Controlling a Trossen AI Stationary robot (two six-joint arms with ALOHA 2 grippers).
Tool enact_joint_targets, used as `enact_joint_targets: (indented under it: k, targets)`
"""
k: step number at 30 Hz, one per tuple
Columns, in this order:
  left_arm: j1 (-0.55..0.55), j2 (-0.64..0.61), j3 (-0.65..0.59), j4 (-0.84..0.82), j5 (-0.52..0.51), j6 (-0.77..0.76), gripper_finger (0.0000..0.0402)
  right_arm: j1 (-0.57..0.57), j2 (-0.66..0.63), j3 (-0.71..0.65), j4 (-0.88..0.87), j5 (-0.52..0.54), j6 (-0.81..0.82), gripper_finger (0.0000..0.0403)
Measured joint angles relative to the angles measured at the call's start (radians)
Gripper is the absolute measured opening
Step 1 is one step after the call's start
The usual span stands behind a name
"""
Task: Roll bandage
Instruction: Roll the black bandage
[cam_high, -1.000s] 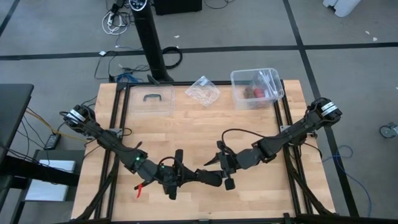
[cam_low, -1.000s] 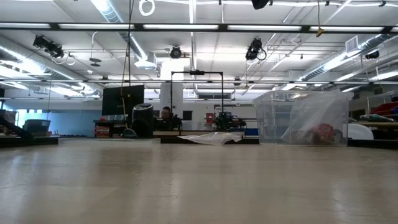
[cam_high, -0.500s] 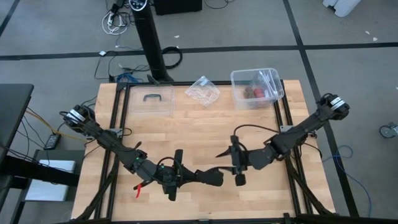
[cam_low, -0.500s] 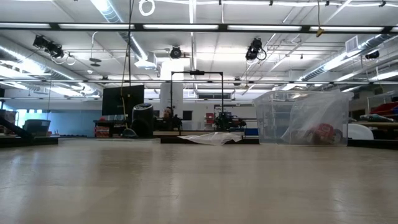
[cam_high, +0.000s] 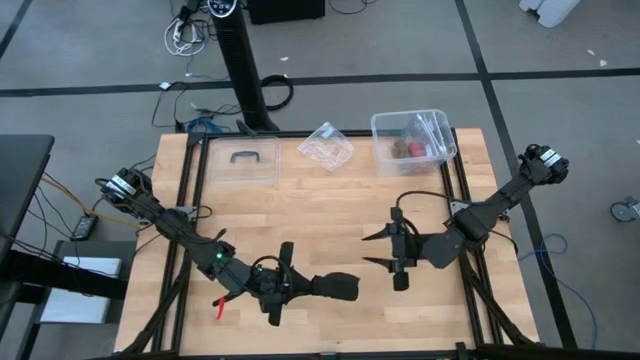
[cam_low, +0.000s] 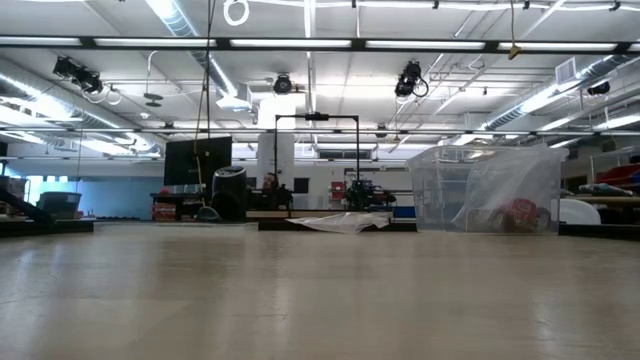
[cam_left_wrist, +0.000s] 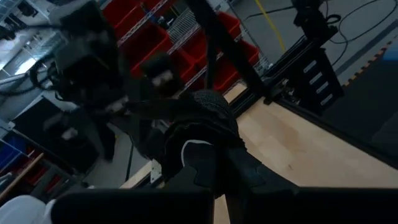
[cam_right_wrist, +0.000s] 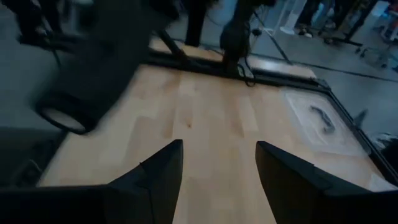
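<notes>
The soft black elastic fabric bandage (cam_high: 338, 287), rolled into a compact bundle, sits near the front edge of the light wooden slatted table (cam_high: 300, 205), gripped at the tip of the left gripper (cam_high: 318, 287), whose two dark fingers are clamped narrowly on it. From the left wrist view the matte black roll (cam_left_wrist: 208, 121) fills the middle of the picture, held just ahead of that arm's fingers. The right gripper (cam_high: 378, 249) hangs over the table right of centre, apart from the bandage, its two pointed fingers (cam_right_wrist: 163, 168) spread wide with only bare wood between them. Along the far edge stand a clear plastic box (cam_high: 413, 141) with red items inside, a crumpled clear plastic wrapper (cam_high: 326, 144) and a flat clear lid with a dark handle (cam_high: 242, 160)
</notes>
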Motion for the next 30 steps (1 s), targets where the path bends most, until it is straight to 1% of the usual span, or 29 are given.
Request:
enact_joint_targets:
  k: [4, 5, 6, 8, 11, 16, 17, 18, 20, 24, 27, 30]
  targets:
    - [0.003, 0.001, 0.0, -0.033, -0.002, -0.029, 0.0018, 0.018, -0.044, 0.001, 0.091, -0.002, 0.0, 0.0205]
    - [0.006, 0.001, 0.0, -0.036, -0.001, -0.043, 0.0018, 0.018, -0.046, 0.002, 0.124, -0.032, 0.0, 0.0203]
    - [0.009, 0.001, 0.0, -0.036, -0.002, -0.054, 0.0018, 0.018, -0.044, 0.002, 0.158, -0.083, -0.005, 0.02]
    - [0.018, 0.001, 0.0, -0.037, -0.002, -0.072, 0.0018, 0.009, -0.017, 0.002, 0.23, -0.174, -0.033, 0.0184]
    - [0.032, 0.001, -0.001, -0.038, -0.003, -0.074, 0.0018, -0.014, 0.047, 0.002, 0.345, -0.212, -0.099, 0.0138]
    - [0.042, 0.001, -0.002, -0.039, -0.003, -0.08, 0.0018, -0.065, 0.127, 0.002, 0.456, -0.294, -0.145, 0.0027]
    - [0.042, 0.001, -0.002, -0.039, -0.003, -0.079, 0.0018, -0.072, 0.134, 0.002, 0.468, -0.3, -0.154, 0.0014]
    - [0.042, 0.001, -0.002, -0.039, -0.003, -0.079, 0.0018, -0.08, 0.139, 0.002, 0.472, -0.304, -0.163, 0.0009]
    - [0.042, 0.002, -0.002, -0.04, -0.003, -0.079, 0.0018, -0.103, 0.148, 0.002, 0.476, -0.315, -0.156, 0.0015]
    - [0.042, 0.002, -0.002, -0.04, -0.007, -0.081, 0.0018, -0.142, 0.149, 0.002, 0.484, -0.403, -0.109, 0.0013]
    - [0.046, 0.002, -0.002, -0.04, -0.032, -0.094, 0.0018, -0.15, 0.149, 0.002, 0.488, -0.426, -0.109, 0.0004]
    - [0.061, 0.002, -0.003, -0.04, -0.055, -0.125, 0.0018, -0.15, 0.158, 0.002, 0.505, -0.464, -0.105, 0.0006]
